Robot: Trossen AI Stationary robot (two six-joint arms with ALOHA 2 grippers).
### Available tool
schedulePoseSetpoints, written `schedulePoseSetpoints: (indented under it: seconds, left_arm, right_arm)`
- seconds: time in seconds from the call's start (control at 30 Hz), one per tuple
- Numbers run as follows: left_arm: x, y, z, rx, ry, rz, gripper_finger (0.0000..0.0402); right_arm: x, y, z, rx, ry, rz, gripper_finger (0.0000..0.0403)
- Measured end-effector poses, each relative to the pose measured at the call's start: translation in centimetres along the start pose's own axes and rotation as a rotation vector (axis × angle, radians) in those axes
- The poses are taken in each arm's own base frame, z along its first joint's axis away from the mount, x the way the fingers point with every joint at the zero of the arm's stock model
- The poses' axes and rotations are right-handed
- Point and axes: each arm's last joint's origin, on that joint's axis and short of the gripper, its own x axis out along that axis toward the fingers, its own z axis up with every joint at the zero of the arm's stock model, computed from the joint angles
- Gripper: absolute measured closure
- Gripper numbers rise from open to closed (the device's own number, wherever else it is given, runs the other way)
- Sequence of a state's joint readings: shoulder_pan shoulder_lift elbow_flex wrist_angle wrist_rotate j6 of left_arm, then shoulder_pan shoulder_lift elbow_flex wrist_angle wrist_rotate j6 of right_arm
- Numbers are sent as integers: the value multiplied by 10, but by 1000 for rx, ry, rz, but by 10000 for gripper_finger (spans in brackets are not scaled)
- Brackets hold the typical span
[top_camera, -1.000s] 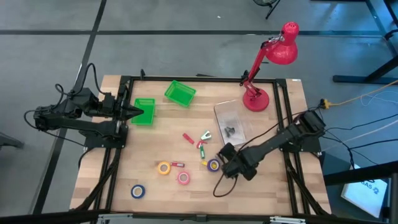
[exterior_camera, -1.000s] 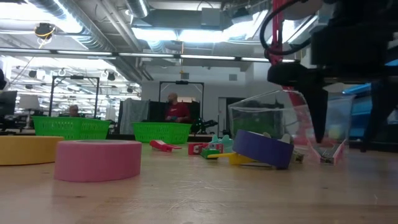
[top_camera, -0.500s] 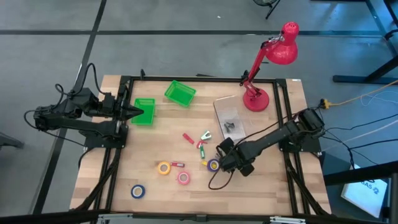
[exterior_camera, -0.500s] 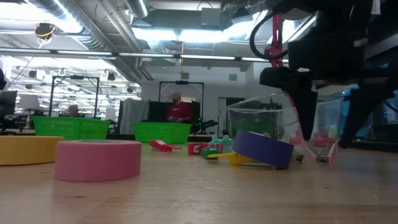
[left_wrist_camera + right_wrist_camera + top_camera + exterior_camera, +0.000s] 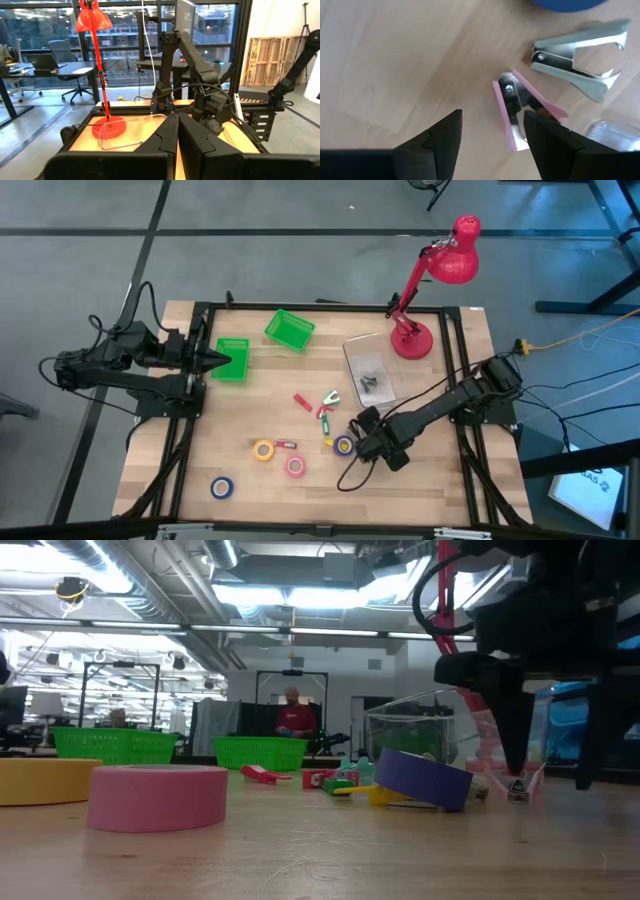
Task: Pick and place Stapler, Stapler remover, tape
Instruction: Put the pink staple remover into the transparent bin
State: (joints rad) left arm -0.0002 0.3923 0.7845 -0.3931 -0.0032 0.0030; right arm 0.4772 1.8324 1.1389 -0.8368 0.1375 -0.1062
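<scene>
My right gripper hangs open, fingers pointing down, just above a pink staple remover lying on the table. A pale green staple remover lies just beyond it. A purple tape roll rests tilted on a small yellow thing beside the gripper. Yellow, pink and blue tape rolls lie flat toward the near edge. A small red stapler lies mid-table. My left gripper waits shut at the table's left edge.
Two green bins sit at the far left. A clear plastic box and a red desk lamp stand far right. Small staplers and staple removers lie mid-table. People show in the room behind, in the low view.
My right gripper swung a little toward the table's left and far side, then came back toward the right. It stays open beside the purple tape roll.
</scene>
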Motion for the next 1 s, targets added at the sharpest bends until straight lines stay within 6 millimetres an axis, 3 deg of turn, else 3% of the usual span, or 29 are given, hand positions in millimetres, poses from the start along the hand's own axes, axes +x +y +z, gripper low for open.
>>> schedulePoseSetpoints:
  seconds: [0.67, 1.0]
  left_arm:
    - [0, 0, 0, 0, 0, 0, 391]
    - [0, 0, 0, 0, 0, 0, 395]
  right_arm:
    - [12, 1, 3, 4, 25, 7, 193]
    - [12, 1, 2, 73, 33, 2, 302]
